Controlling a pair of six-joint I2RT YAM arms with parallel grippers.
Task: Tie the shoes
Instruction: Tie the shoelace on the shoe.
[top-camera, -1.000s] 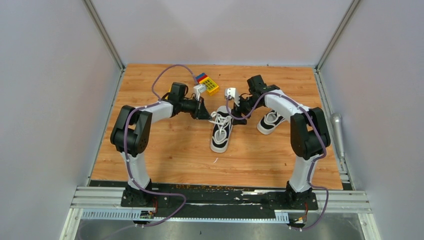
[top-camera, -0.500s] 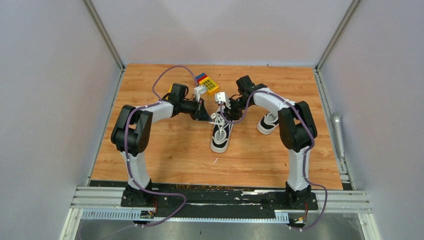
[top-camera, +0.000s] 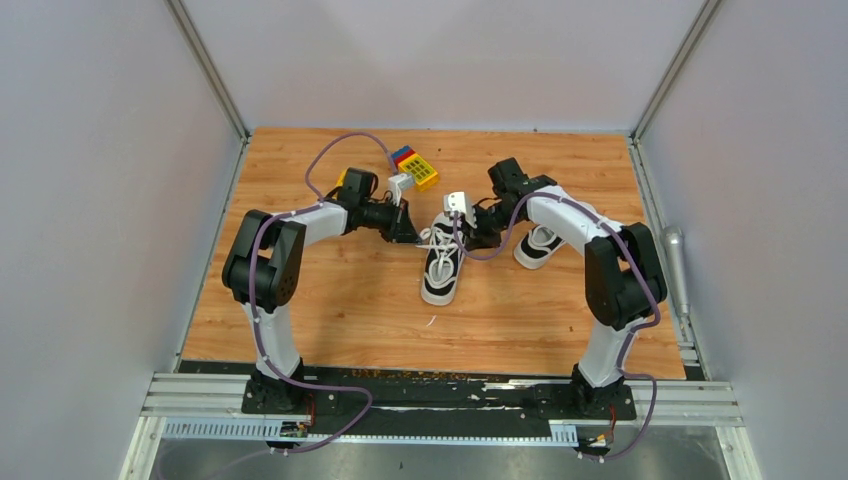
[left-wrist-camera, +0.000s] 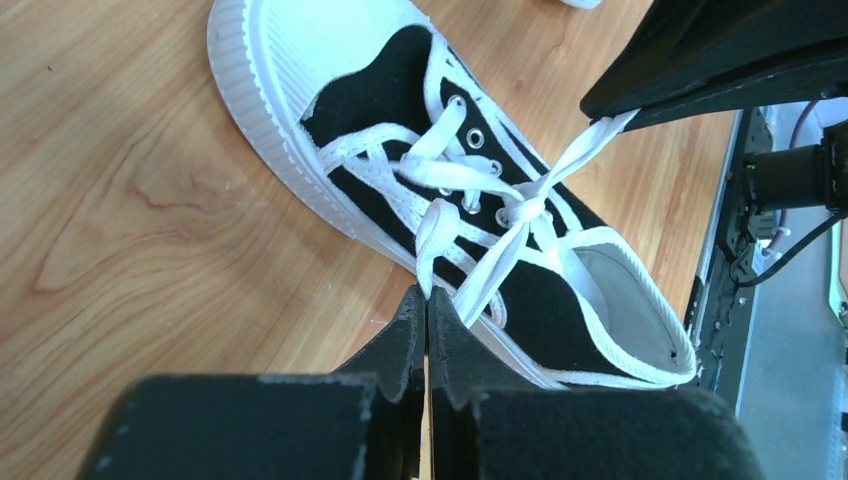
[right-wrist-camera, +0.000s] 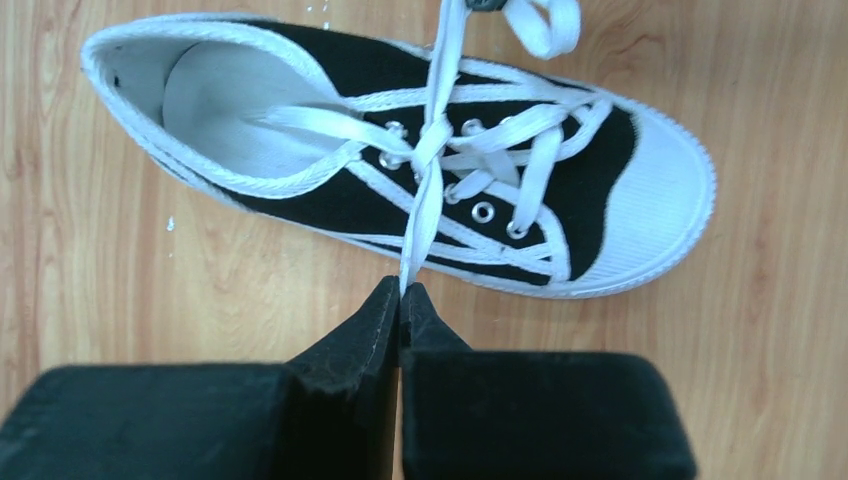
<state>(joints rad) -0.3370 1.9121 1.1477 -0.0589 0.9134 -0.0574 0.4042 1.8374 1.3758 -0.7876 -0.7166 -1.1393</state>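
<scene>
Surface: one wood-grain table, orange-brown and flat, closed in on three sides by plain pale grey panels, with metal corner posts at 11 and 1 o'clock. An aluminium rail runs along the 6 o'clock edge and carries both arm bases. Count: two arms, two shoes, one cluster of toy blocks, one cylinder, one small white fleck. The left arm and right arm both reach inward to the middle. The central shoe, black canvas with a white sole, lies near the table centre, its length roughly on the 12-to-6 line. The second shoe sits just beside it at about 2 o'clock, partly hidden under the right arm. The left gripper, between 10 and 11 o'clock of the central shoe, has its fingers pressed together on the left lace strand. The right gripper, between 1 and 2 o'clock, is likewise pinched tight on the right lace strand. Both strands run straight to a crossing over the eyelets. The toy blocks, showing blue, red and yellow, lie at 12 o'clock; the number of pieces cannot be told. The grey cylinder lies off the table at 3 o'clock. The fleck lies at 6 o'clock of the central shoe.
</scene>
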